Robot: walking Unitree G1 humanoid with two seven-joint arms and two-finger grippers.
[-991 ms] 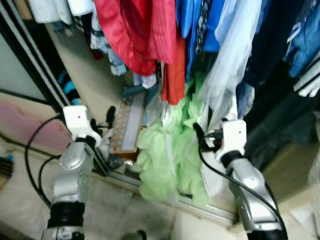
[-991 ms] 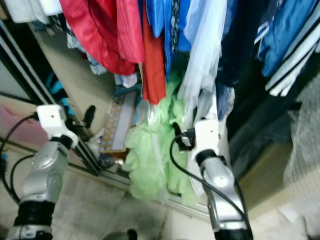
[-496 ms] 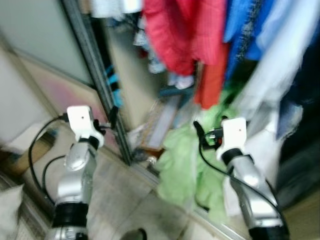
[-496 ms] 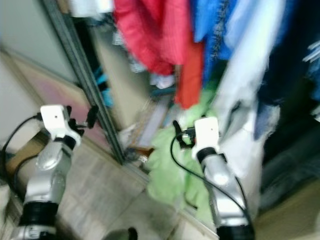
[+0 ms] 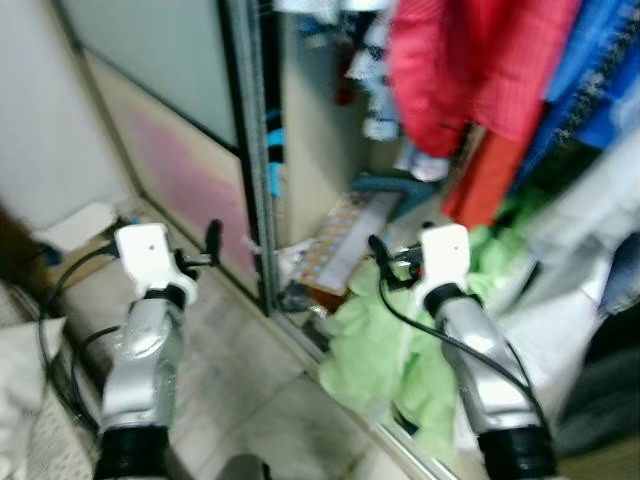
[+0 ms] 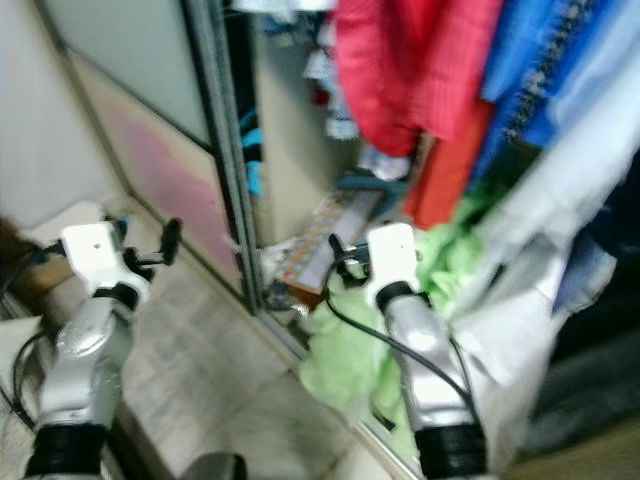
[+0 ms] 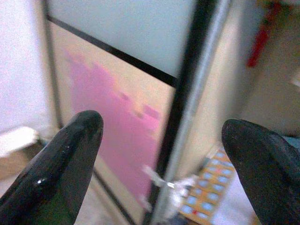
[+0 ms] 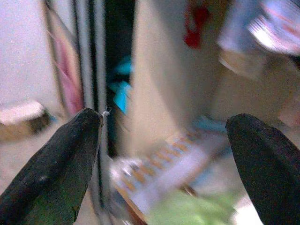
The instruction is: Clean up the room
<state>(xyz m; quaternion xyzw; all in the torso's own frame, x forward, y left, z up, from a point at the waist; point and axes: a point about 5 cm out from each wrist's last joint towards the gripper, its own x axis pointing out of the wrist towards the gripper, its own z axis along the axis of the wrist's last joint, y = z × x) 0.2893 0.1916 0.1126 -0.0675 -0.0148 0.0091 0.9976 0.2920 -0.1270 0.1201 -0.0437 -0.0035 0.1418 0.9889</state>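
Facing open wardrobe; both grippers spread wide, empty.
Judgement: square up before reaching, then take the green garment [image 5: 385, 345] spilling over the door track [image 5: 300, 335] by its bulk.

Green cloth [image 6: 345, 355] heaped below hanging red garment [image 6: 415, 65].

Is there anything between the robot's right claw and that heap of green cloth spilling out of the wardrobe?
Nothing visible. The right gripper hangs open and empty well short of the green cloth, which spills over the door track. The left gripper is also open, off by the sliding door. The views are blurred.
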